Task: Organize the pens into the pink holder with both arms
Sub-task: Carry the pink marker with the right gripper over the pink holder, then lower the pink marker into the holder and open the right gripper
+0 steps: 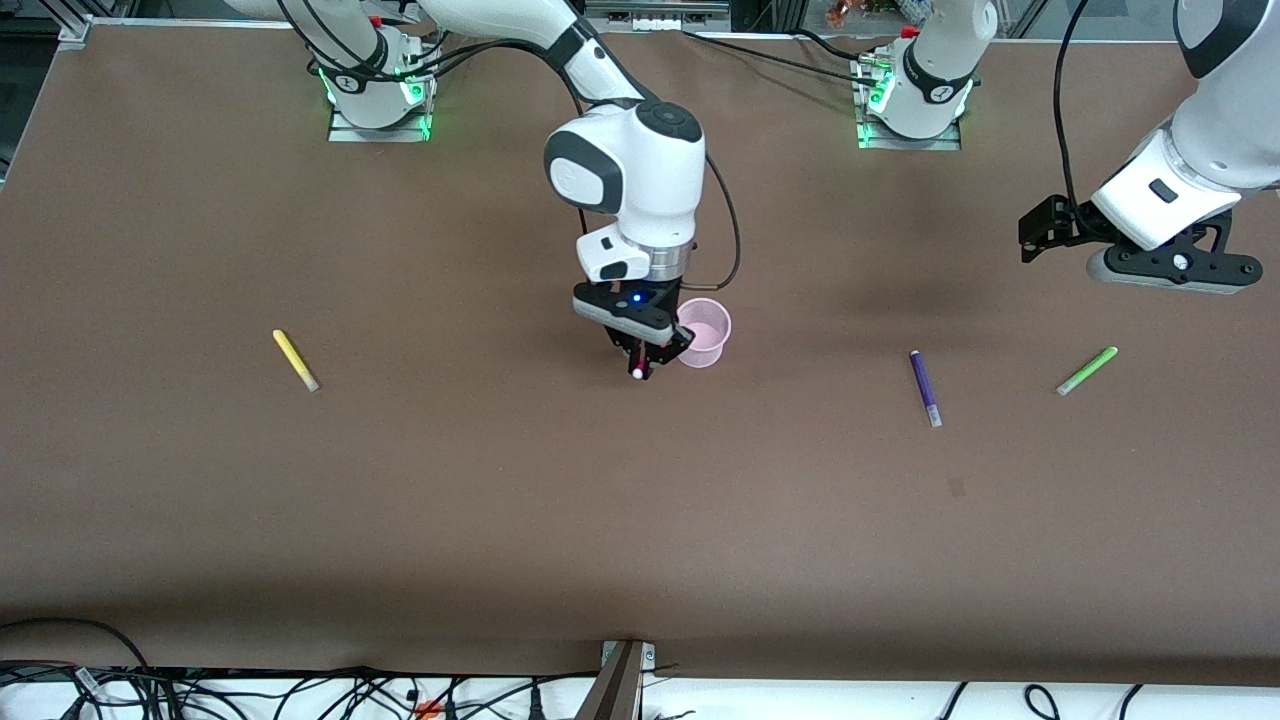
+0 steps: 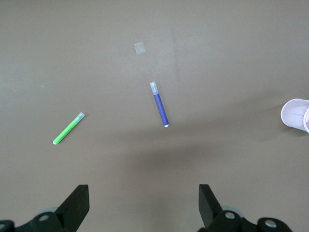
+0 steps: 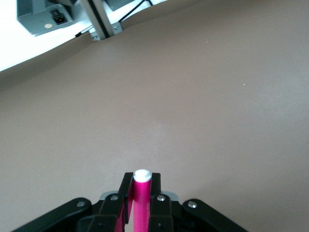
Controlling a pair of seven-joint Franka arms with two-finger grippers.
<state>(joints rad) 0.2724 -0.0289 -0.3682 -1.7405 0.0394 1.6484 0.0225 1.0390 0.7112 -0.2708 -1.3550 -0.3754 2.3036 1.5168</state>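
At the centre of the front view the magenta pen (image 1: 640, 366) is gripped by the right pincer (image 1: 645, 360), just beside the pink holder (image 1: 703, 333), which lies toward the left arm's end; the pen's long axis runs along the fingers, its lower part being hidden. At upper right the left pincer (image 1: 1165, 262) is held wide above the worktop (image 1: 600, 520), near the purple pen (image 1: 925, 388) and green pen (image 1: 1087, 371); the yellow pen (image 1: 295, 360) lies at middle left.

I see my right gripper (image 3: 140, 195) with its black fingers (image 3: 126, 189) clamped on either side of a magenta-pink pen (image 3: 140, 203). The pen's white tip pokes out just past the fingertips. Bare brown table (image 3: 193, 111) spreads ahead, ending at a metal frame post (image 3: 99, 19).
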